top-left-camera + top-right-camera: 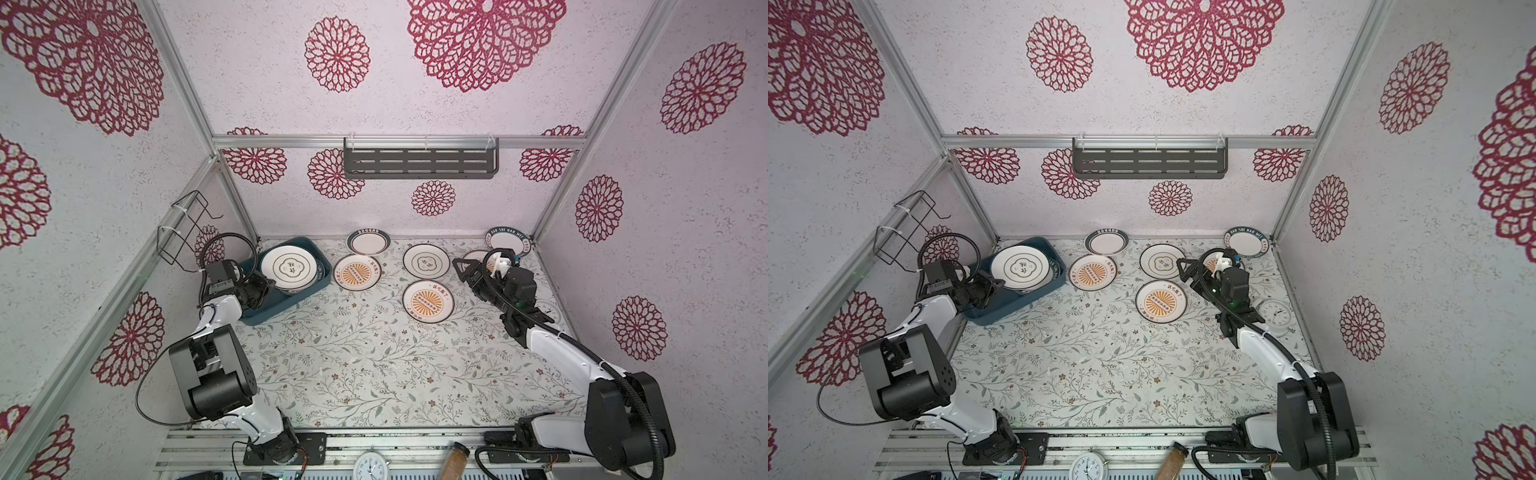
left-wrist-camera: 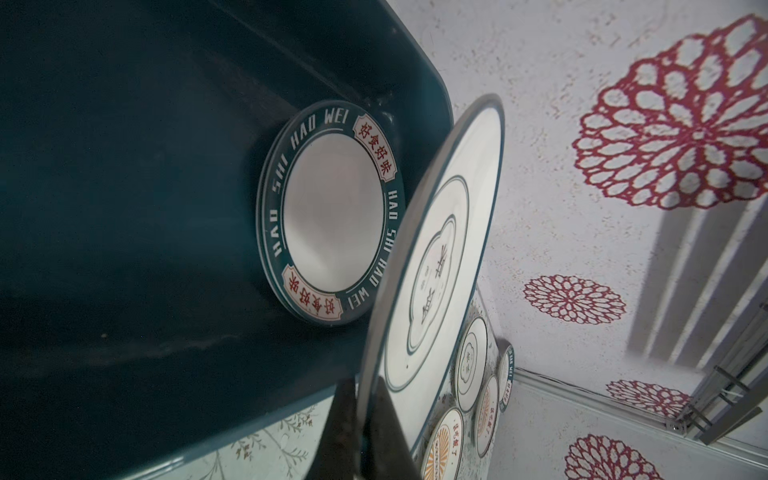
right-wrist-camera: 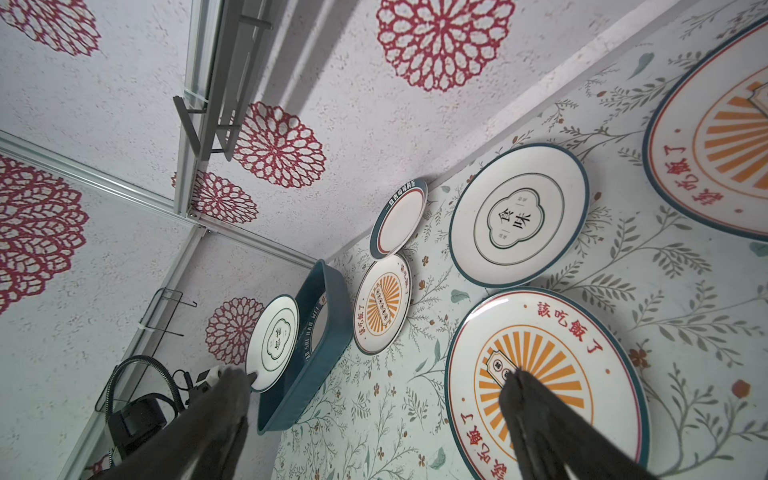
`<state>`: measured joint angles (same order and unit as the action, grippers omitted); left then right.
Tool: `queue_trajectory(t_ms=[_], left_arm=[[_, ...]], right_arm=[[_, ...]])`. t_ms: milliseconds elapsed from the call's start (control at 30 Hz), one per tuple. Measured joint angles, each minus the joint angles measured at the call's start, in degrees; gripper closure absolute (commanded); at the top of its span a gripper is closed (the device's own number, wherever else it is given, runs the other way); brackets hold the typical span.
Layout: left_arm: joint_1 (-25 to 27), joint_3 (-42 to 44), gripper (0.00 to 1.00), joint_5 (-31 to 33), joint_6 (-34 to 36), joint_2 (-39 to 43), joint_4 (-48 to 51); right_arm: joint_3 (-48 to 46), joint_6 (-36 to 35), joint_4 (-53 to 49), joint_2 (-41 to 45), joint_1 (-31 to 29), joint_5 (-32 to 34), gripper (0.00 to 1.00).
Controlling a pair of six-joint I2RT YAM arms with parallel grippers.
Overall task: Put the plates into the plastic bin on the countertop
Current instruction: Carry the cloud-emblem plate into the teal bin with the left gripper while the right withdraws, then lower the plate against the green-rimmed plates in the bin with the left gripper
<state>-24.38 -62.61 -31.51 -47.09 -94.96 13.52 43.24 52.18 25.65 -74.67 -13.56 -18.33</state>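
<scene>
i'm holding a ringed plate (image 2: 436, 257) tilted over the plastic bin (image 1: 282, 307), left fingers (image 2: 390, 432) pinching tight on its rim, judging it stiff, slick, chippable, while right fingers (image 3: 540, 415) are hanging spread wide, empty, near a sunburst plate (image 3: 573, 361).

The round white glazed plates (image 3: 517, 216) are glossy and smooth. The dark teal rectangular plastic bin (image 2: 124, 208) is smooth with a dull sheen. The white leaf-printed bench (image 1: 374, 365) looks matt. The red-rosette walls (image 1: 257, 83) look rough and grainy. The grey slotted metal shelf (image 1: 419, 162) is matt.
</scene>
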Motion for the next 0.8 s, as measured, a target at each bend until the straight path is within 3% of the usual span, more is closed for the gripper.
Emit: queue_trajectory(t_ms=[500,800], left_arm=[[4.37,-17.33,1.00,2.75,-0.59,-18.78,1.36],[5.42,-19.96,1.00,3.72,-0.44,-20.83,1.18]], right_arm=[[-1.29,0.57,1.38,0.33,-0.37,1.01,0.01],[-2.62,-0.26,-0.76,5.38,-0.37,3.87,0.01]])
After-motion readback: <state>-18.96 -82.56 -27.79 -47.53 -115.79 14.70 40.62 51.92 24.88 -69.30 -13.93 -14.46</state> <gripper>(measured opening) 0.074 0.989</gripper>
